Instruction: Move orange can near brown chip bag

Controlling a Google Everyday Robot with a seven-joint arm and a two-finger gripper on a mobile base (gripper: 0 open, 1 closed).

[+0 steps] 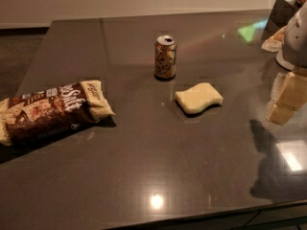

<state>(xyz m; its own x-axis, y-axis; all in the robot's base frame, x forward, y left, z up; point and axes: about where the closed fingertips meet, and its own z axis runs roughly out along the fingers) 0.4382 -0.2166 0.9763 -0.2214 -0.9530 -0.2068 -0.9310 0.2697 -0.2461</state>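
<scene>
Nothing held — your pale gripper (287, 99), aperture untellable, is hovering far right; next, grasp slim orange-tan can (165, 57), carry toward crinkly brown bag (48, 111) at left.

— Where's the orange can (165, 57)?
— Upright on the dark table (144, 166), toward the back, 1 pale yellow sponge (199, 98) near it, front right.
— And the brown chip bag (48, 110)?
— Lying flat at the left edge, well apart from the can.
— The gripper (288, 98)?
— At the right edge, over the table, well apart from both.
</scene>
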